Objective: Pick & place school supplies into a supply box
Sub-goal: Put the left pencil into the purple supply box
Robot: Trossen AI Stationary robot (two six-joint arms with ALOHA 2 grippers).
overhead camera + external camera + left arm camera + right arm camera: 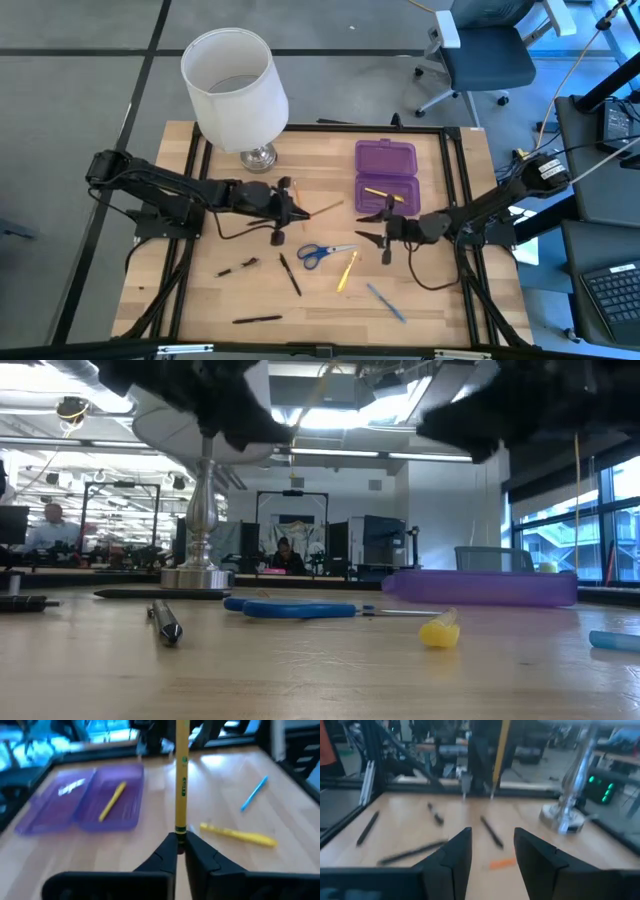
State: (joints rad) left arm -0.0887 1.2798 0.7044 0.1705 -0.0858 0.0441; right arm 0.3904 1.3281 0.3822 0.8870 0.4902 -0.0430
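At the near edge of the wooden desk (440,300) a long black pen (257,320) lies flat, with a blue pen (386,303) off to the right. A little farther in lie a short black pen (237,267), another black pen (290,274), the blue-handled scissors (322,253) and a yellow marker (347,270) just right of them; all rest on the bare wood, outside the box.

Over the middle of the desk the two arms face each other. The left pincer (291,212) is clamped shut on a yellow pencil (180,780), gripped by its end between the fingertips (171,851) so the shaft points toward the box, held above the desk. The right pincer (381,226) hovers just in front of the near end of the supply box, its fingers (456,855) parted about halfway with nothing between them.

Beyond the right pincer the purple supply box (385,175) lies open, lid folded back toward the far edge. One yellow pencil (377,192) lies inside the nearer half. To its left, at the far side, stands a lamp with a white shade (232,82) on a silver base (258,157).

In the room behind, people (283,554) sit at workstations.
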